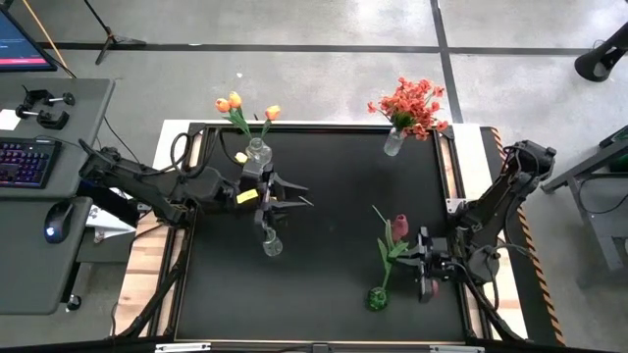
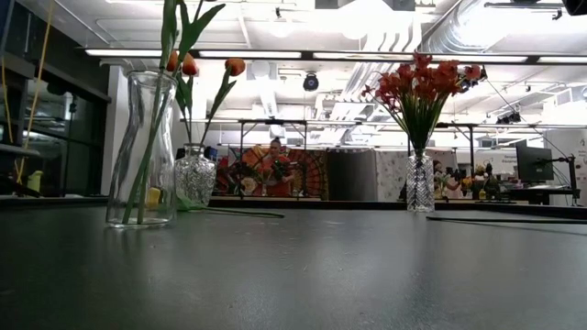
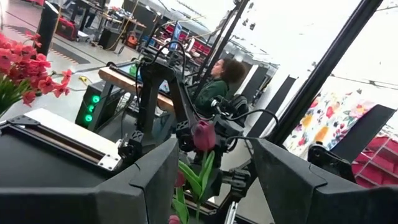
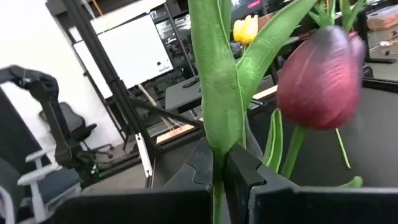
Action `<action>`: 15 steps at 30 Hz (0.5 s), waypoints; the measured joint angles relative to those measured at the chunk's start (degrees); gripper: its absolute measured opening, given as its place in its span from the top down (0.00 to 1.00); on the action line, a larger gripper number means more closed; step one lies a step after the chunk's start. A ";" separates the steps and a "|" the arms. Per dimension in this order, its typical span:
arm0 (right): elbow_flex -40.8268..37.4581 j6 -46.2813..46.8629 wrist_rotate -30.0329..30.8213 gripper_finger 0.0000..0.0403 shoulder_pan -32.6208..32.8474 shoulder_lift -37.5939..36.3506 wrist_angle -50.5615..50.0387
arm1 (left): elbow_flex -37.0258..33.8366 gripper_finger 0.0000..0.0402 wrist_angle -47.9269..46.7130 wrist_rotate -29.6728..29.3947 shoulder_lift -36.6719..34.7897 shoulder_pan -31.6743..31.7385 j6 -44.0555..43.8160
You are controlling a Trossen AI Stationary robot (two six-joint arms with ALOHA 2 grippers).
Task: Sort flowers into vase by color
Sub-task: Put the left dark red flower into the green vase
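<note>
Two arms worked over the broad matte black table (image 1: 324,196), which filled the middle of the high view. The right gripper (image 1: 424,263), at lower right of that view, had its fingers closed on the green stem of a dark pink tulip (image 4: 320,78), pinching it just below the long leaves, as the right wrist view showed. The left gripper (image 1: 294,193), left of centre, had its fingers spread wide with nothing between them, just above a small clear glass vase (image 1: 271,242).

To do this step well, I judged the right arm should keep the thin stem near upright and bring its tip down into the small green vase (image 1: 377,298), just beside it at lower centre, without letting the heavy head swing the stem aside.

The red-orange blossom spray (image 1: 414,106) stood bushy and ragged in a ribbed glass vase (image 2: 419,183) at upper right. Orange tulips (image 1: 232,102) sat in a rounded cut-glass vase (image 1: 257,151) at upper left, smooth cupped heads on wiry stems. A yellow tulip (image 4: 245,28) showed beyond the held flower.
</note>
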 joint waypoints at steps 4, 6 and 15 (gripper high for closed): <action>0.00 0.01 -2.35 1.00 0.00 0.00 -3.13 | 0.00 0.51 -0.18 -0.45 0.00 0.00 0.59; 0.00 0.03 -3.75 1.00 0.00 0.00 -4.59 | 0.00 0.51 -0.20 -0.55 0.00 0.00 1.48; 0.05 1.88 -7.60 0.93 -0.83 0.02 -6.81 | 0.00 0.51 -0.37 -0.60 0.00 0.04 3.50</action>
